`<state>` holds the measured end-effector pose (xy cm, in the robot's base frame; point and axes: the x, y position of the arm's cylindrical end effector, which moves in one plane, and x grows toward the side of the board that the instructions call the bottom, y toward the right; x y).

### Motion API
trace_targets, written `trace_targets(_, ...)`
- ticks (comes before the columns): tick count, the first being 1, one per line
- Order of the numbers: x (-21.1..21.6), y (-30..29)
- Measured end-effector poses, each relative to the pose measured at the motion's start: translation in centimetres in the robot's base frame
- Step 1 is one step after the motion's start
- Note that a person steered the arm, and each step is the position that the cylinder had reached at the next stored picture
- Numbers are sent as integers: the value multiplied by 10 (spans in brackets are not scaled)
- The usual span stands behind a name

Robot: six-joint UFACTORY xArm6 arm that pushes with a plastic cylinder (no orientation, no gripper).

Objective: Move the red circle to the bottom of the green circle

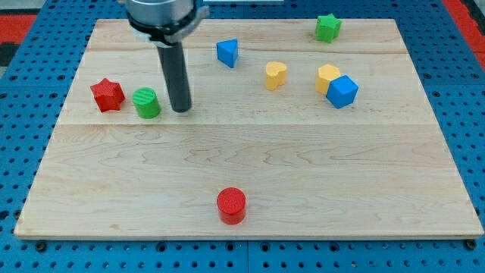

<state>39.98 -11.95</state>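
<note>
The red circle [231, 205] stands near the view's bottom edge of the wooden board [318, 167], a little left of centre. The green circle [146, 102] stands at the view's upper left, next to a red star [107, 94] on its left. My tip [181, 110] rests on the board just right of the green circle, a small gap apart from it. The red circle is far below and to the right of my tip.
A blue triangular block [226, 52] lies at the top centre. A yellow heart [276, 74], a yellow block [326, 77] and a blue cube [342, 92] touching it lie at the upper right. A green star [327, 27] sits at the top right.
</note>
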Motion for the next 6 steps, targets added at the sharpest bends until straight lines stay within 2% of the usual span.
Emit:
trace_targets(1,-6,-36)
trace_targets(2,-6,25)
trace_targets(4,158,201)
trace_targets(5,205,171)
trace_targets(6,216,66)
